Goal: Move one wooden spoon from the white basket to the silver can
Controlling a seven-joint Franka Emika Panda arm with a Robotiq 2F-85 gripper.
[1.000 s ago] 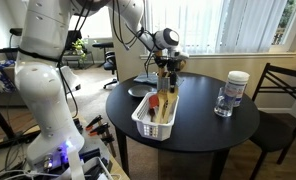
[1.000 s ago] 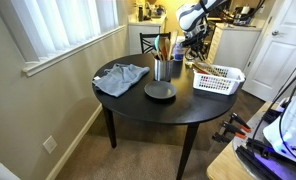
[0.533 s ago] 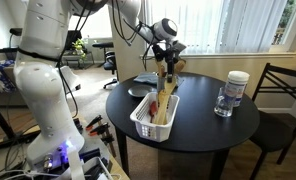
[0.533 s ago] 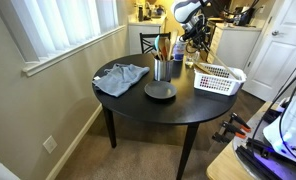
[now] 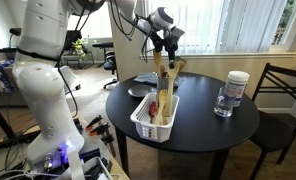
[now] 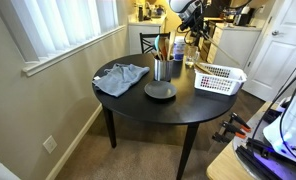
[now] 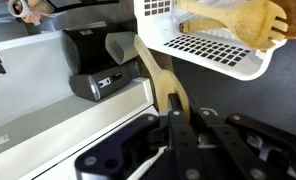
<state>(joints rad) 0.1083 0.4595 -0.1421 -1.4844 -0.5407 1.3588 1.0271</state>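
Observation:
My gripper (image 5: 167, 42) is high above the table and shut on the head of a light-tan wooden spoon (image 5: 159, 68), which hangs down above the white basket (image 5: 148, 124). In the wrist view the spoon (image 7: 156, 78) runs out from between my fingers (image 7: 178, 125), with the white basket (image 7: 213, 50) beyond, holding other wooden utensils (image 7: 238, 18). In an exterior view my gripper (image 6: 191, 18) is above and between the white basket (image 6: 220, 78) and the silver can (image 6: 162, 70), which holds several wooden utensils.
A clear glass and a white-lidded canister stand on the round black table (image 5: 203, 120). A dark round plate (image 6: 160, 91) and a grey cloth (image 6: 121, 77) lie near the can. A chair (image 5: 283, 95) stands beside the table.
My gripper has risen from just above the basket to well above it, lifting the wooden spoon up out of the basket.

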